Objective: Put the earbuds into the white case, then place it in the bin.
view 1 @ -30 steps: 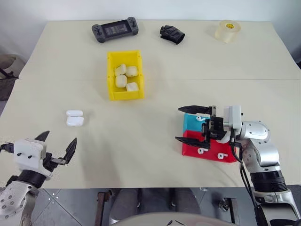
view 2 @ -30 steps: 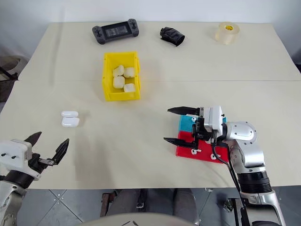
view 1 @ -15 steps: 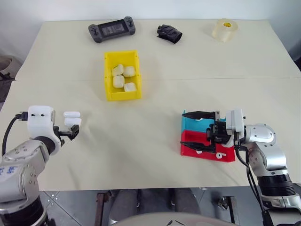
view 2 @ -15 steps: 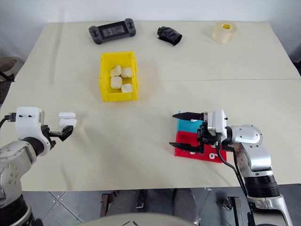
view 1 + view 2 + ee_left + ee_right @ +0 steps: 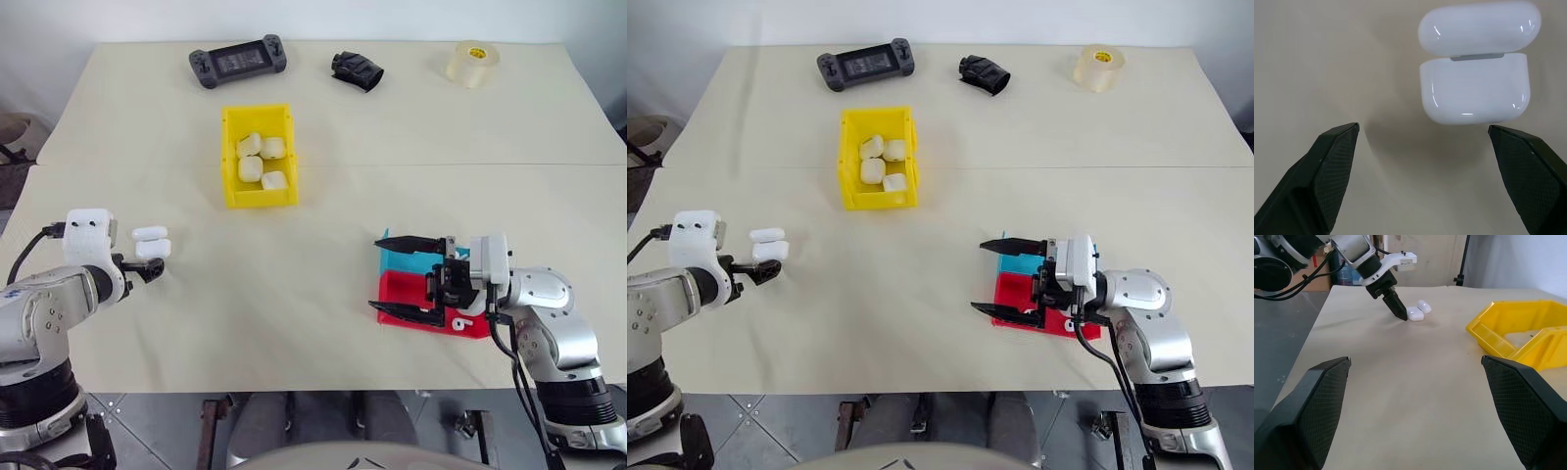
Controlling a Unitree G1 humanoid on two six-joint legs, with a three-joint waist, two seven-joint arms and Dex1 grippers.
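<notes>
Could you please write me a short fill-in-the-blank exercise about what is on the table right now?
1. The yellow bin holds ____ white cases.
2. The white case in front of the left gripper lies with its lid ____.
3. The right gripper hovers over the red tray and the ____ tray.
4. The roll of tape stands at the table's far ____ corner.

Missing words: four; open; teal; right

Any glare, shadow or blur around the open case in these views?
Left wrist view: bright glints on the white case, a soft shadow on the table below it, and sharp fingers. Head views: even light, faint shadows.
</notes>
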